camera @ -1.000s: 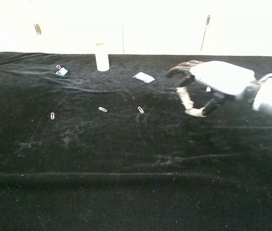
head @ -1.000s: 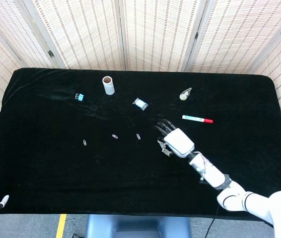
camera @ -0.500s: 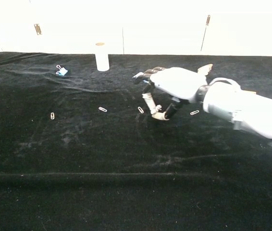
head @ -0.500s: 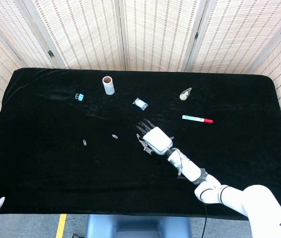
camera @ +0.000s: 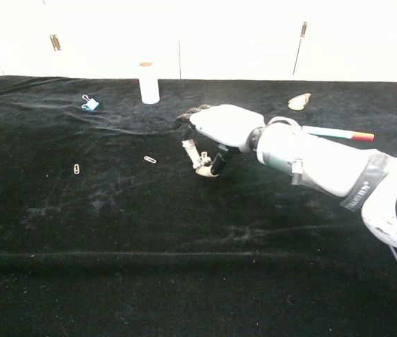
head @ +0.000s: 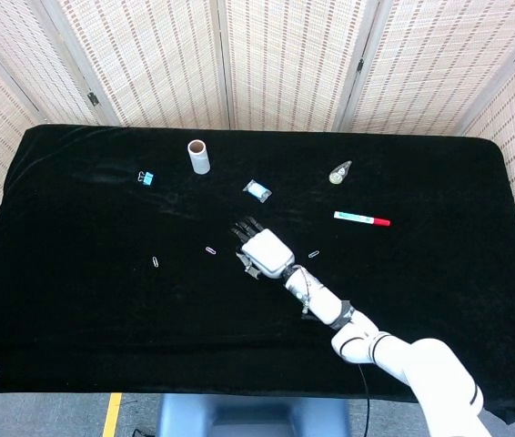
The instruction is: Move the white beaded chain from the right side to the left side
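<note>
The bench point(head: 75, 300) wears black velvety cloth. At upper left sit a white tube point(head: 199, 157) with a tan top and a blue binder clip point(head: 146, 177). At right lies a white marker point(head: 361, 218) with a red cap. The right hand point(head: 259, 252) is white with dark fingers point(head: 244, 228).

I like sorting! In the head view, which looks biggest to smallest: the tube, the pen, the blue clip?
1. Pen, longest.
2. Tube, shorter but thicker, so these two are close.
3. Blue clip, clearly smallest.

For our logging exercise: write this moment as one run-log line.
right robot hand: fingers curled down mid-table | hold: unclear | paper clip: at the hand
</note>
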`<state>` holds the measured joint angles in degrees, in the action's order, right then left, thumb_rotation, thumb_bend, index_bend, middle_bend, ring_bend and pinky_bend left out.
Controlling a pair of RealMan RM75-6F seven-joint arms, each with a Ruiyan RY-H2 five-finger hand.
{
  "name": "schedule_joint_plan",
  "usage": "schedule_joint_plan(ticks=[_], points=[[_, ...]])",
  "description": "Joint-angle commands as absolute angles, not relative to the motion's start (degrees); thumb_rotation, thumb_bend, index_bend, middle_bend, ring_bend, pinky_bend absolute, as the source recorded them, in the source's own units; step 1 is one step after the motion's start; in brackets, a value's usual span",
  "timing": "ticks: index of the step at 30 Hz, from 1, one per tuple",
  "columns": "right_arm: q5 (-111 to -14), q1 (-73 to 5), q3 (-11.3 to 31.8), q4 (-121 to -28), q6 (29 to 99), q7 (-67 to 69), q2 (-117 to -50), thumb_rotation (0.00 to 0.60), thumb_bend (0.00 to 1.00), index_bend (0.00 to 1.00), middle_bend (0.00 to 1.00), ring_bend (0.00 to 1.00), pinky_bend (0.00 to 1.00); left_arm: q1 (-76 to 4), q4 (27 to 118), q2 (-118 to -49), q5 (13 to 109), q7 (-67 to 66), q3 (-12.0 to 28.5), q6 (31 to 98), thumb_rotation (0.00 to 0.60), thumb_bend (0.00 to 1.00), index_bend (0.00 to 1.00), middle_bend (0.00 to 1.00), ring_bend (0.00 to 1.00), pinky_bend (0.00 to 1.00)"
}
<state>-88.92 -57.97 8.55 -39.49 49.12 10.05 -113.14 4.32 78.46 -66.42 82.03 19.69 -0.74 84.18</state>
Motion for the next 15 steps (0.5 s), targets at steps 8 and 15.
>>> schedule_joint_plan(ticks=[8, 15], points=[[-90.42, -57.56, 6.82, -40.28, 53.23, 12.5, -112.35, 0.6, 0.45, 0.8, 0.15, 0.06, 0.0, 4.68, 77.94, -66.42, 81.83, 20.6, -0.53, 84.19, 0.6, 0.34, 0.0, 0.01, 0.09, 0.1], [-91.39, -55.25, 5.21, -52.56, 56.41, 9.31, -106.83, 0.6, 0.46, 0.8, 0.16, 0.06, 0.0, 4.95, 78.23, -66.4, 81.61, 20.34, -0.18, 84.59, 0.6, 0.34, 0.0, 0.01, 0.09, 0.1]])
